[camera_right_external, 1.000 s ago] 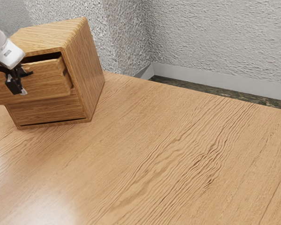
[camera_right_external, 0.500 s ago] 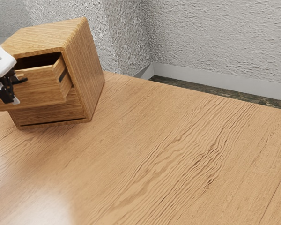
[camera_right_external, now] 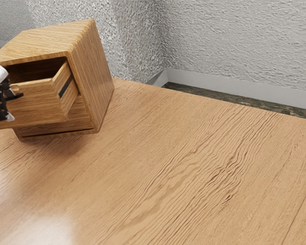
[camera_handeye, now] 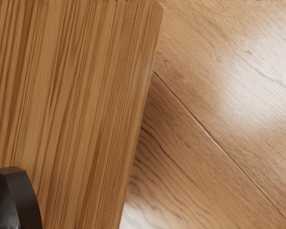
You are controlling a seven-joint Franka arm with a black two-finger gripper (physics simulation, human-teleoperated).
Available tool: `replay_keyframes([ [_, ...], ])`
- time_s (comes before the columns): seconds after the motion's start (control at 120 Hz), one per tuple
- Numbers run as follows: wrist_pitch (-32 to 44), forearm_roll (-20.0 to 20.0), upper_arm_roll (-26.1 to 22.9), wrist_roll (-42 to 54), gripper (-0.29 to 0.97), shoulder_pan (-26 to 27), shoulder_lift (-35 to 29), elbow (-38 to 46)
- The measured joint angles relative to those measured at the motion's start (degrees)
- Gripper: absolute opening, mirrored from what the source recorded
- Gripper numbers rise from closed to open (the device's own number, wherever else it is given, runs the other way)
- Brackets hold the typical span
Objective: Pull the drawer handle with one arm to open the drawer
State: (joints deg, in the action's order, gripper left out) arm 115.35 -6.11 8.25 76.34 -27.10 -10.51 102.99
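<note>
- Item, task's thing: upper light-oak drawer point(camera_right_external: 35, 99) of a small two-drawer wooden cabinet point(camera_right_external: 86, 61). The cabinet stands on the tabletop point(camera_right_external: 194, 168) at the exterior view's upper left, near the grey rough-plastered wall point(camera_right_external: 234, 35).
- Condition: the drawer stands well out of the cabinet toward the exterior view's left. A dark open cavity shows above and behind it, and its side panel with a dark slot is exposed.
- Item: lower oak drawer point(camera_right_external: 56, 120), flush with the cabinet face and shut.
- Item: black two-finger hand point(camera_right_external: 0, 102), at the drawer's front panel on the exterior view's left edge. The drawer handle is hidden behind it.
- State of hand: cannot tell whether it is pinching the handle, spread or pressed together, since the contact lies at the frame's edge.
- Wrist view: the drawer's striped front panel point(camera_handeye: 71, 105) sits close under the camera, with the glossy plank tabletop point(camera_handeye: 219, 143) beyond the panel's edge.
- Step in hand, as judged: the pull itself, late in its run. The drawer already reads as open by a good part of its depth.
- Next move calls for, as judged: a straight draw along the drawer's own line of travel, with no lift or twist at the handle. It should stop short of the end of the run, so that the drawer does not leave the cabinet or drag it across the tabletop.
</note>
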Motion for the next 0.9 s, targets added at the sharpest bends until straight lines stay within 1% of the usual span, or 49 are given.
replay_keyframes([
  [0.092,0.0,0.0,-0.9,-0.1,0.44,-0.7,-1.2,1.2],
  [0.158,0.0,0.0,-1.1,-0.2,0.50,-1.0,-1.5,1.5],
  [0.233,0.1,0.0,-1.2,-0.3,0.39,-1.1,-1.6,1.3],
  [0.308,0.3,-0.6,-1.6,-0.4,0.18,-1.4,-1.6,0.7],
  [0.35,0.5,-1.8,-2.1,-0.6,0.02,-1.5,-1.6,0.2],
  [0.358,0.6,-2.0,-2.2,-0.6,-0.04,-1.6,-1.6,0.2],
  [0.392,0.9,-3.7,-3.0,-0.7,-0.20,-2.1,-1.6,-0.1],
  [0.467,1.1,-6.9,-4.2,-1.1,0.08,1.0,-1.8,-0.7],
  [0.533,1.0,-8.4,-5.0,-1.3,0.28,2.1,-1.8,-1.1],
  [0.642,0.6,-9.6,-6.0,-1.6,0.46,2.3,-2.4,-2.7],
  [0.708,-1.5,-9.7,-8.4,-2.9,0.53,2.3,-4.4,-3.1],
  [0.742,-4.3,-8.7,-9.8,-4.5,0.56,2.4,-5.8,-4.0],
  [0.758,-5.7,-7.5,-10.2,-5.3,0.57,2.4,-6.4,-4.3],
  [0.825,-11.3,0.6,-12.7,-8.4,0.61,2.4,-7.6,-6.2],
  [0.85,-13.7,2.5,-15.3,-9.6,0.62,2.2,-7.8,-7.5],
  [0.9,-18.1,4.4,-20.6,-12.7,0.63,2.4,-8.0,-9.6],
])
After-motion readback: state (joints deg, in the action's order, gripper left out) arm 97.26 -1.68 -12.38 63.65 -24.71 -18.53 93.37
